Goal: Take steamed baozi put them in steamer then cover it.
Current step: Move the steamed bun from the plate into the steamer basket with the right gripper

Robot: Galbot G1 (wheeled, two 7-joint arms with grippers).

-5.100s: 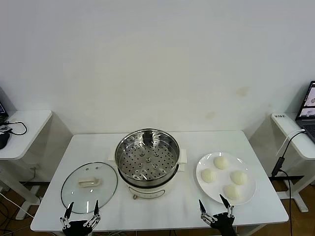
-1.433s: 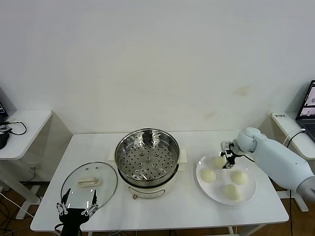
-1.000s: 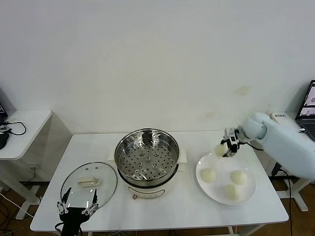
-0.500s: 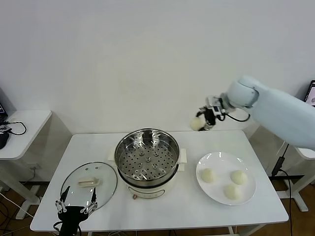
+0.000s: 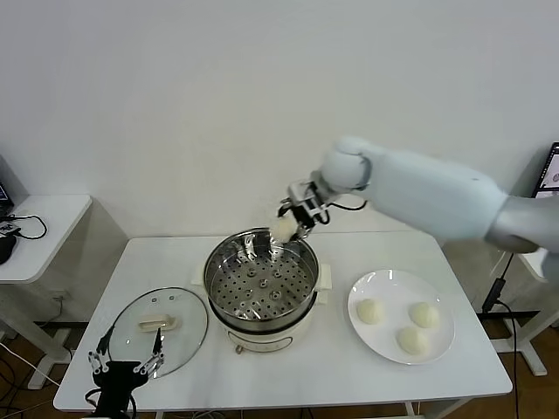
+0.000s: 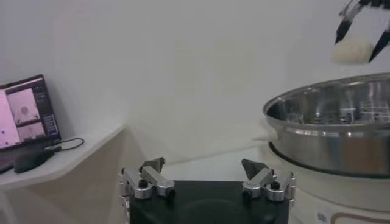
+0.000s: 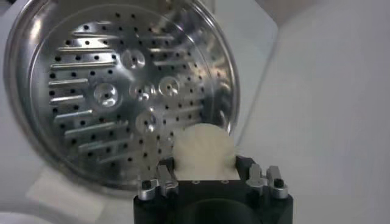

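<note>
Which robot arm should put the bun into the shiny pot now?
The right one. The right gripper already holds a bun above the far rim of the steamer. The left gripper is open and raised, near the glass lid at the table's front edge.

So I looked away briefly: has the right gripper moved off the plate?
Yes. The right gripper, holding a bun, went from the plate leftward to the steamer.

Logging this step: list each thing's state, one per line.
Steamer: uncovered, tray bare.
Cover: flat on table, left of steamer.
Held bun: in right hand, above steamer's far rim.
Plate: holds three buns.
Left hand: open, raised, near cover.
</note>
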